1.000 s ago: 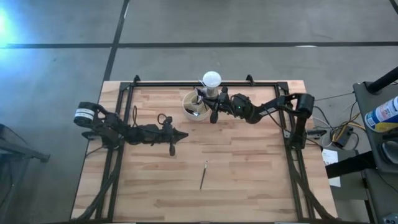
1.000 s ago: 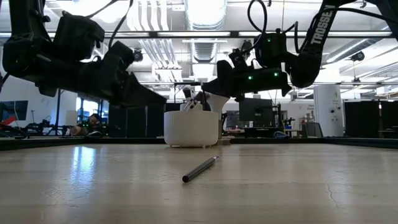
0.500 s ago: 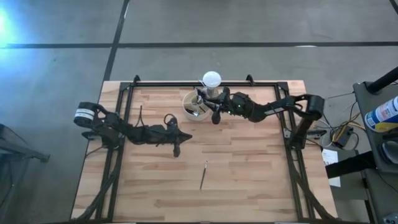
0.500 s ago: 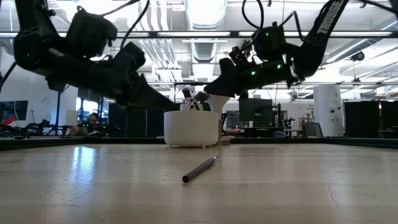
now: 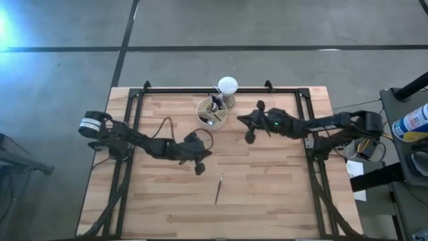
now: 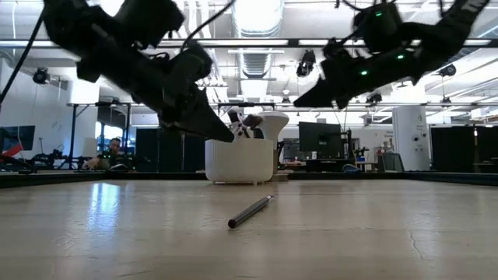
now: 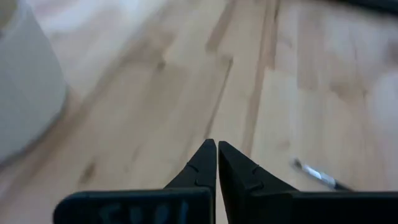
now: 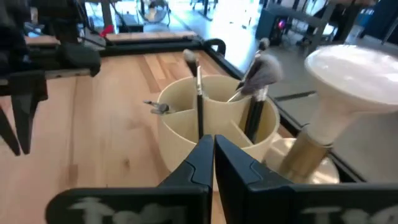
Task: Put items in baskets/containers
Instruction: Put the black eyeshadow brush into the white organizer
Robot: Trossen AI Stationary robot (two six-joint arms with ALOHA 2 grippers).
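Observation:
One dark, thin brush (image 5: 219, 188) lies flat on the wooden table, also visible in the low view (image 6: 250, 211) and in the left wrist view (image 7: 320, 176). The cream cup (image 5: 211, 112) stands near the far edge with several brushes upright in its compartments (image 8: 199, 93). My left gripper (image 5: 198, 167) hovers shut above the table, a little to the far left of the lying brush. My right gripper (image 5: 249, 137) is shut and empty, in the air to the right of the cup (image 8: 217, 118).
A white ball on a small stand (image 5: 227, 86) sits just behind the cup at the far edge, large in the right wrist view (image 8: 351, 68). A black frame (image 5: 174, 89) runs round the table's far and side edges. Bare wood lies around the lying brush.
My left gripper has moved toward the table's right and near edge, nearing the lying brush. My right gripper has drawn back from the cup toward the table's right. The lying brush and the cup have stayed in place.

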